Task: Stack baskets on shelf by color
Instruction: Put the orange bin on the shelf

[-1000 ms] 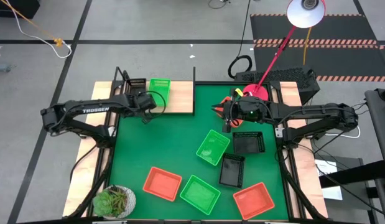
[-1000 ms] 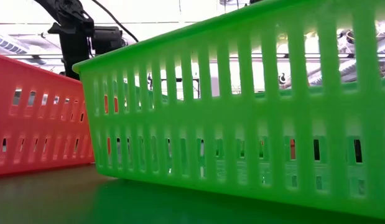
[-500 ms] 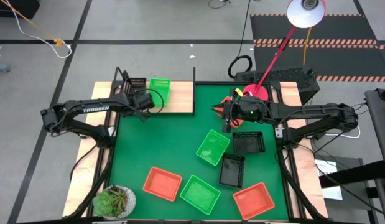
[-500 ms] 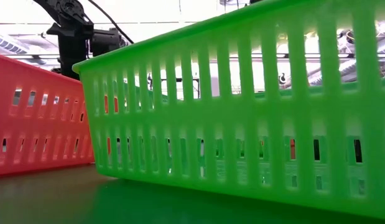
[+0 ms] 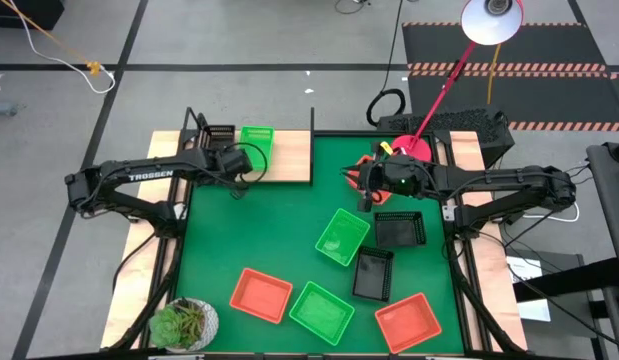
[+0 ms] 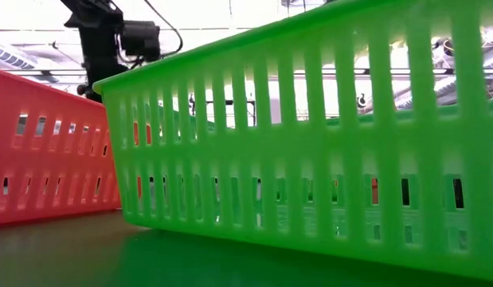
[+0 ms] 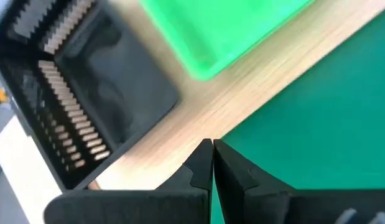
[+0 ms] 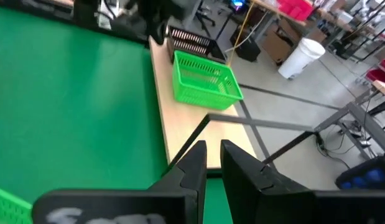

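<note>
The light-wood shelf stands at the mat's far left and holds a black basket and a green basket side by side; both also show in the left wrist view, the black one and the green one. My left gripper is shut and empty above the shelf's near edge. My right gripper hangs over the mat's far right, empty, its fingers a narrow gap apart. A red-orange basket lies partly hidden under that arm.
On the green mat lie a green basket, two black ones, two red-orange ones and another green one. A potted plant stands near left, a red lamp base far right.
My left gripper has gone up a little by the shelf's near edge, still shut. The baskets and my right arm have kept still.
</note>
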